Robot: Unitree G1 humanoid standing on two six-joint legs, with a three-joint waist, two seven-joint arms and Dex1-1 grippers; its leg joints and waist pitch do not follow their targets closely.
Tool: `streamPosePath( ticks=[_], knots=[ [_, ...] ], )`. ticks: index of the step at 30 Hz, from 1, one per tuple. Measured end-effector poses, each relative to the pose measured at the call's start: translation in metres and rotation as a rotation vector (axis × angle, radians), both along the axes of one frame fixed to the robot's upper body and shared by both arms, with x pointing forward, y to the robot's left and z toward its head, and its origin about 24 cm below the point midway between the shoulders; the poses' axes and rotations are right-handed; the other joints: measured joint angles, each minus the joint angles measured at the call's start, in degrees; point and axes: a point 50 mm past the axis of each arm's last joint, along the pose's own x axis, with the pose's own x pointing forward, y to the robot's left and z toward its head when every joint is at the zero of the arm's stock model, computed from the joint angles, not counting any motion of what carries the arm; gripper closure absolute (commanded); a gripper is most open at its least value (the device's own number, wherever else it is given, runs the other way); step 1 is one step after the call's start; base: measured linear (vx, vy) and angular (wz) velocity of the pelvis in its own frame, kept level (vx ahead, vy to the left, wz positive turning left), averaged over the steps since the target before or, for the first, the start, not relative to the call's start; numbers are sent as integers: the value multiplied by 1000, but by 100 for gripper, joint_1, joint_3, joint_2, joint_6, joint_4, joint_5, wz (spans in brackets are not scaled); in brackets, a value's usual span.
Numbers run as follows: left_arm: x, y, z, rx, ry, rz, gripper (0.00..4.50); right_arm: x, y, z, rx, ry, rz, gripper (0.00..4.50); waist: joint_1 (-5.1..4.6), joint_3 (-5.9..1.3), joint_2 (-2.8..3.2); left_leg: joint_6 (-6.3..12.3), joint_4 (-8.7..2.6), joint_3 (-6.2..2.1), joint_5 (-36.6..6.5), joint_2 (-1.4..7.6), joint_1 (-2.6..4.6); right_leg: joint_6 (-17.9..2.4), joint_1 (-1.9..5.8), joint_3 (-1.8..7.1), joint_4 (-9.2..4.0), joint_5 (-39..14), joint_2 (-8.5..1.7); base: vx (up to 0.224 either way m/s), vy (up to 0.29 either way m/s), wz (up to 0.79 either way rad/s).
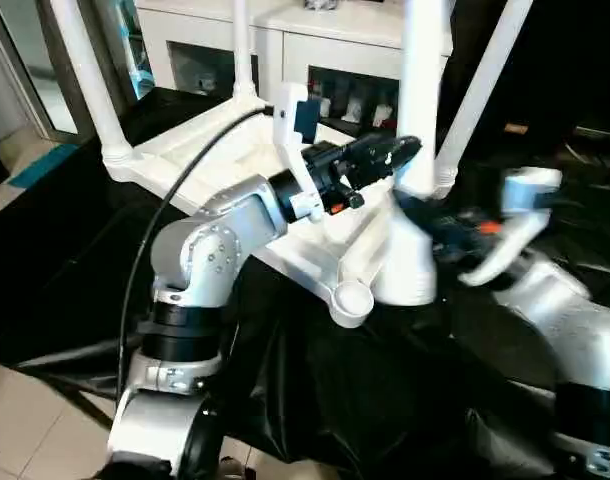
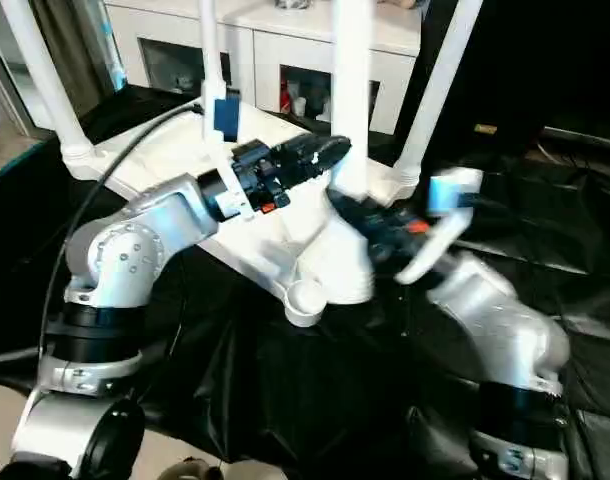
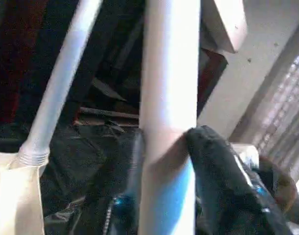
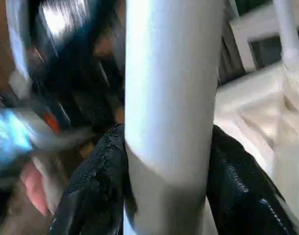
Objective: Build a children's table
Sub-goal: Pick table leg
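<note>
right wrist view: white table leg [image 4: 169,98] clamped between right end effector [image 4: 164,181] fingers

Head stereo pair is looking forward and down over both forearms at the upturned table top [image 1: 235,150]. Each wrist cam is sitting very close to the same upright leg [image 3: 169,98], looking along its own fingers from opposite sides.

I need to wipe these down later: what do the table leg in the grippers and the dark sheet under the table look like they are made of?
The leg looks like smooth white moulded plastic with a soft sheen. The sheet looks like thin black plastic film, glossy and creased, though coated fabric is possible.
</note>
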Motion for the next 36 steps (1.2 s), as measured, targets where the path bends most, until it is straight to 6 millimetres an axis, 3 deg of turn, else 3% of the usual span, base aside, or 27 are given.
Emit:
streamPosePath(
  ticks=[5, 15, 17, 19, 21, 23, 26, 36],
  knots=[
    [10, 8, -8, -2, 103, 121, 348, 11, 14, -16, -154, 8, -107, 268, -19, 8, -13, -1, 0, 0, 0, 0, -1, 2, -2, -1, 0, 1, 0, 0, 0, 0],
    [10, 18, -3, 26, 55, 141, 404, 20, 22, -9, -214, -72, -164, 268, -9, 12, -21, 2, -1, 0, -1, -1, -7, -23, -2, 0, -9, 19, 0, 0, 0, 0],
    [8, 18, -2, 22, 39, 121, 363, 21, 22, -6, -216, -88, -168, 268, -10, 12, -22, 2, -1, 0, -1, -1, -7, -23, -2, 1, -9, 20, 0, 0, 0, 0],
    [7, 18, -1, 20, 28, 101, 371, 21, 22, -6, -217, -94, -171, 268, -10, 12, -21, 2, -1, 0, -1, -1, -7, -25, -2, 1, -9, 21, 0, 0, 0, 0],
    [5, 17, -1, 21, 22, 81, 323, 21, 21, -5, -219, -100, -168, 268, -10, 12, -21, 2, -1, 0, -1, -1, -7, -26, -2, 1, -9, 22, 0, 0, 0, 0],
    [3, 14, -1, 26, 7, 54, 323, 21, 20, -5, -229, -101, -168, 268, -8, 12, -21, 2, -1, 0, -1, -1, -7, -27, -1, 2, -9, 24, 0, 0, 0, 0],
    [2, 13, -1, 27, 3, 50, 275, 21, 20, -5, -233, -103, -168, 268, -16, 12, -21, 1, -1, 0, -1, -1, -5, -28, -1, 2, -8, 26, 1, 0, 0, 0],
    [9, 6, -11, 169, -59, 131, 205, 20, 21, -5, -296, -120, -162, 269, -23, 11, -17, 1, -1, 0, -1, -1, -3, -26, 1, 3, -9, 27, 2, 0, 0, 0]
  ],
)
